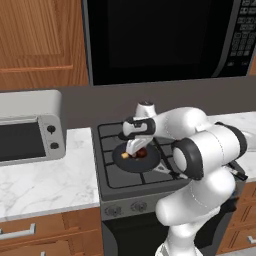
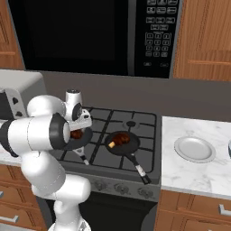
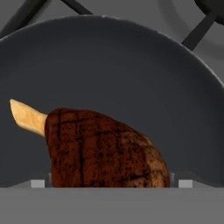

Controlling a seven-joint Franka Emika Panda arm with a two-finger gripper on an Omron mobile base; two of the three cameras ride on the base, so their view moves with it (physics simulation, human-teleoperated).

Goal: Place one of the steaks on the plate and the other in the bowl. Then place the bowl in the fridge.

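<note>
Claw [image 1: 134, 151] hangs low over the left-hand pan [image 1: 136, 158] on the stove [image 1: 112, 175], jaws spread wide to either side of a steak [image 3: 103, 151], nothing gripped. In the hand view the two pale finger tips [image 3: 38, 183] sit at the steak's flanks; contact cannot be judged, as the meat's lower edge is cut off at the bottom. The steak lies on the pan floor with its pale yellow end pointing to that picture's left, and there is bare pan floor around it up to the curved rim.

Right base view: a second pan [image 2: 122, 145] sits on the stove's front right burner, holding the other steak [image 2: 120, 139] with its yellow end toward the front left. Its handle runs out toward the stove's front right edge. The arm's elbow hides most of the left-hand pan here.

Plate [image 2: 195, 149] rests on the marble counter [image 2: 194, 176] right of the stove, well apart from both pans, with open counter around it. A pale object at the far right edge is cut off and unidentifiable.

Toaster oven [image 1: 29, 131] stands on the left counter, with bare marble in front. Microwave [image 1: 160, 37] hangs above the stove.
</note>
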